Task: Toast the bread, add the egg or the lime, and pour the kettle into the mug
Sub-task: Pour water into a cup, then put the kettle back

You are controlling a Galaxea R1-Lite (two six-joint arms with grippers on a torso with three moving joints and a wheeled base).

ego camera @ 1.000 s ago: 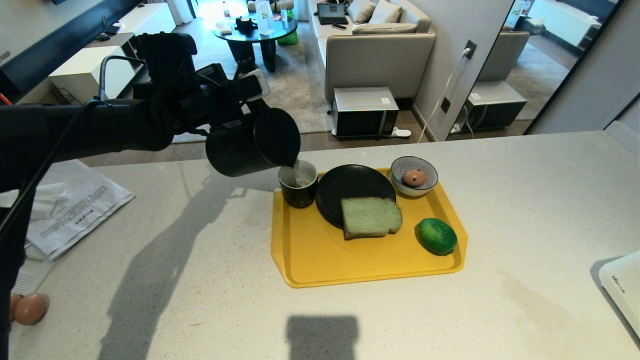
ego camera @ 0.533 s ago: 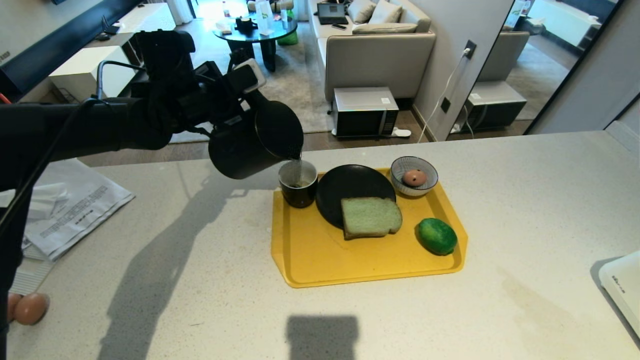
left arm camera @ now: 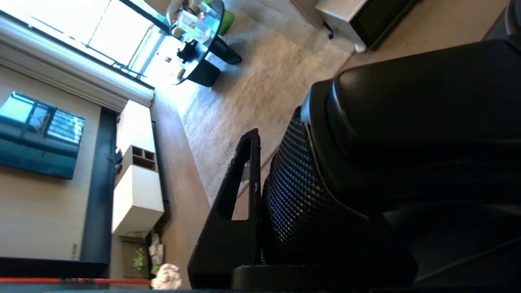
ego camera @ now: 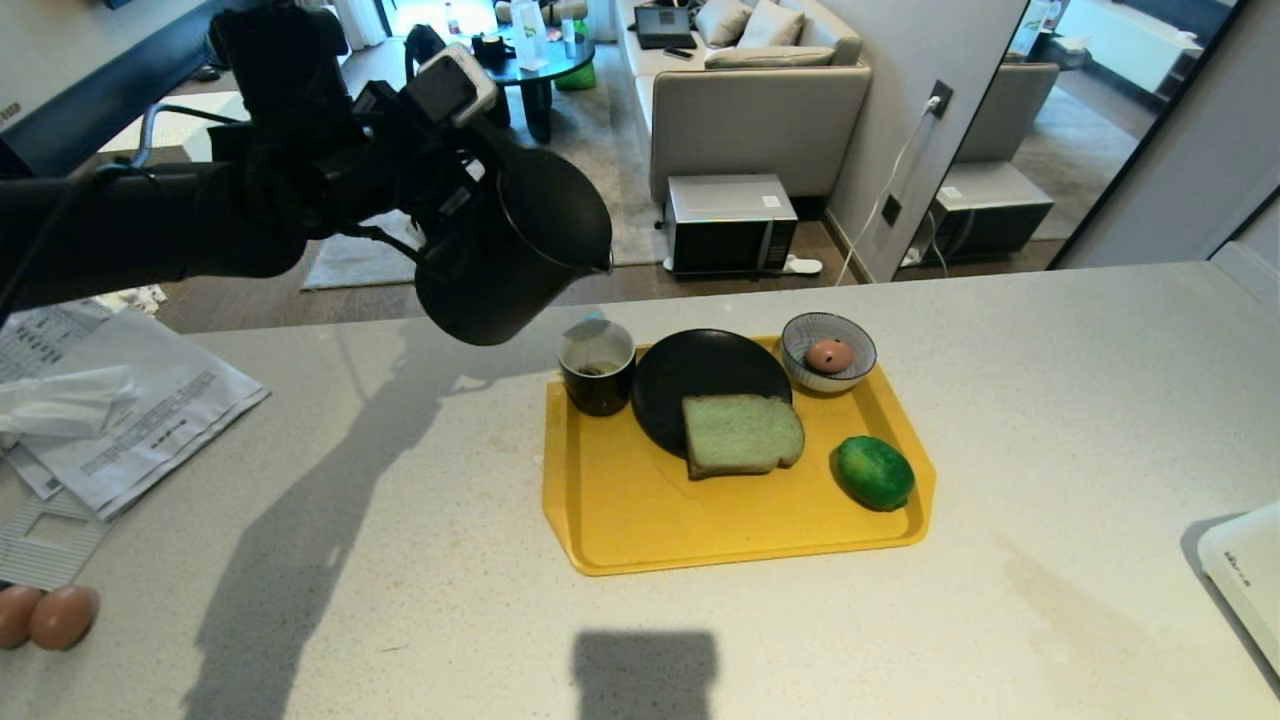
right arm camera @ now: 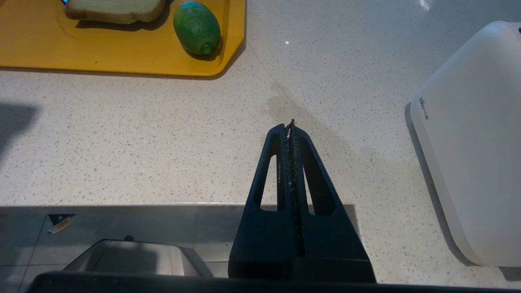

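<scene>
Kettle (ego camera: 510, 255), matte black, hangs tilted in the air beyond the far left corner of the yellow tray (ego camera: 640, 520), its spout aimed toward the mug (ego camera: 597, 375) but raised clear above it. The left gripper (ego camera: 455, 165) is clamped on the kettle's handle; in the left wrist view one finger (left arm camera: 240, 191) presses against the textured grip.

The mug stands in the tray's far left corner, touching the black plate (ego camera: 700, 375). The bread (ego camera: 742, 434) lies half on the plate's near edge, the lime (ego camera: 874, 472) by the tray's right rim, and a striped bowl (ego camera: 828, 350) holding an egg sits in the far right corner.

Wide bare countertop (ego camera: 1050, 420) lies on the tray's right and near sides. Papers (ego camera: 120, 410) and two eggs (ego camera: 45, 617) sit toward the left edge, and a white appliance (right arm camera: 472, 162) at the right edge.

The right gripper (right arm camera: 291, 126), pressed fully together and empty, hovers over the counter's near edge.

Compared with a second earlier, the kettle has lifted and tipped back, and the stream into the mug has stopped.
</scene>
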